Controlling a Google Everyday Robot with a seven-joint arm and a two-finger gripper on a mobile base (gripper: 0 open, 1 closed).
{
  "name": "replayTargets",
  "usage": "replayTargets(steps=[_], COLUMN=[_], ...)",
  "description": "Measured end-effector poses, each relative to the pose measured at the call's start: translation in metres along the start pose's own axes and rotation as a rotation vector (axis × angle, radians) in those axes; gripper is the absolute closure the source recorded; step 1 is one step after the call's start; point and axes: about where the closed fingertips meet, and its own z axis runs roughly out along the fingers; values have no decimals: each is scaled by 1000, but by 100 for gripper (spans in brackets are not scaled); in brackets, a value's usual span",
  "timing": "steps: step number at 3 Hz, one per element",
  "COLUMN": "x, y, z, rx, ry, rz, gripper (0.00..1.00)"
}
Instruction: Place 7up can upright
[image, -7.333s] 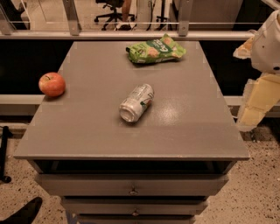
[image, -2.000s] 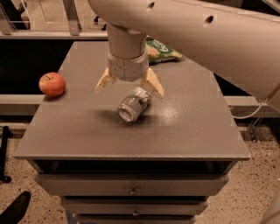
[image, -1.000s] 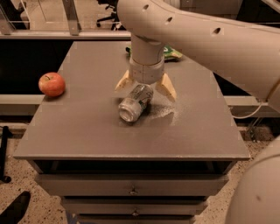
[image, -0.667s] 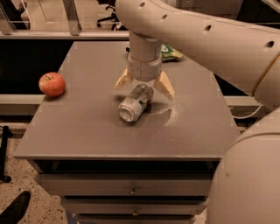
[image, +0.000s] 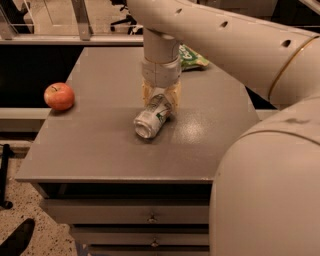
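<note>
The 7up can, silver-white with green lettering, lies on its side near the middle of the grey table, one metal end towards the front left. My gripper comes straight down from above onto the can's far end. Its cream fingers are drawing in on both sides of that end, but it is not yet shut on the can. The can still rests on the tabletop.
A red apple sits at the table's left edge. A green snack bag lies at the back, partly behind my arm. My large white arm fills the right side of the view. Drawers are below the tabletop.
My gripper has come down over the can's far end and its fingers, spread wide before, are closing in on the can. The can has stayed lying where it was.
</note>
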Motion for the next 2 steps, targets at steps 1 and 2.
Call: replayTargets(steps=[1,2], x=[-6,-15], y=[6,5], z=[-9,-27], rx=[-13,-116], ry=[-4,-37], rz=[10,-30], gripper=[82,100])
